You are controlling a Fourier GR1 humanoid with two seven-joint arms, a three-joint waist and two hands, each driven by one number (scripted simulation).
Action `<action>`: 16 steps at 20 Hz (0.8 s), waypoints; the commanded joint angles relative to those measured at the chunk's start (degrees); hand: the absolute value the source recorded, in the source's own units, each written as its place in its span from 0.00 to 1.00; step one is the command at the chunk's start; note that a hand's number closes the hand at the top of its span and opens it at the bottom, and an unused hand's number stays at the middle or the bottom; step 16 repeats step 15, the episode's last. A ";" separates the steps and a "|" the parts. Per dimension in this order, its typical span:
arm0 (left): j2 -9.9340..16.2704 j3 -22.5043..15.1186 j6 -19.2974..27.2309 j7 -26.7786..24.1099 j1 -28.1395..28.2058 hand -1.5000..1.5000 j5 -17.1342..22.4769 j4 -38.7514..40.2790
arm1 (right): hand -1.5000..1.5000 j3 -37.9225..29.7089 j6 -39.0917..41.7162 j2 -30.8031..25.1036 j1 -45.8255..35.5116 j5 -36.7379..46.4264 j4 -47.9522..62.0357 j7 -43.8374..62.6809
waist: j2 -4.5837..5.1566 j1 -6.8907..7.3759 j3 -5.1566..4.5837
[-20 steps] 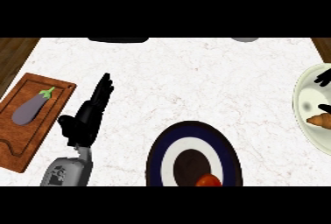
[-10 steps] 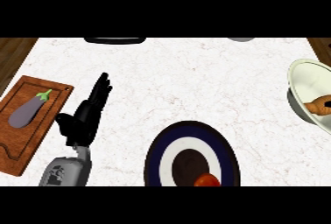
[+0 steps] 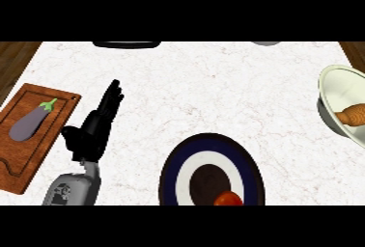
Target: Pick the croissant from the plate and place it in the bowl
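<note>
Croissant is lying inside the cream bowl at the right edge of the frame, only partly showing: a golden-brown, ridged piece poking in from the border against the bowl's pale inner wall. Compared with the frame from a second ago, the black shape that was showing over the bowl's upper part is no longer appearing there, and the right hand is not showing anywhere now. The bowl itself is sitting in about the same place as before.

Left hand is resting at the lower left of the frame, just as earlier, its black fingers straight and pointing up the picture, holding nothing. Beside it, at the left edge, an eggplant is lying on a wooden cutting board. At the bottom centre a dark blue and white plate is carrying a red tomato at its lower rim.
</note>
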 commanded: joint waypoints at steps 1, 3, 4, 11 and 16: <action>0.12 -0.21 -0.20 -2.37 3.47 0.50 -0.12 -0.37 | 0.00 -1.70 15.66 -3.61 2.11 -2.72 2.89 -6.22 | 0.13 0.02 0.11; 0.58 0.77 -0.06 -0.70 0.22 0.50 0.10 -0.09 | 0.00 -1.93 17.74 -3.67 2.14 -3.73 2.25 -5.79 | 0.15 -0.42 0.14; -0.70 -0.54 0.18 -0.33 1.84 0.50 0.20 -1.59 | 0.00 -1.53 17.39 -3.60 3.67 -3.48 2.18 -6.55 | 0.20 0.04 0.24; 0.03 0.97 0.36 0.43 -0.55 0.50 0.29 0.53 | 0.00 -0.72 22.87 -4.64 5.66 -5.67 -1.34 -4.83 | 0.25 -0.80 0.28; -1.10 -0.67 0.83 -2.11 2.83 0.50 -0.68 0.05 | 0.00 -0.30 21.55 -4.45 8.74 -6.57 -2.96 -5.91 | 0.20 -0.40 0.32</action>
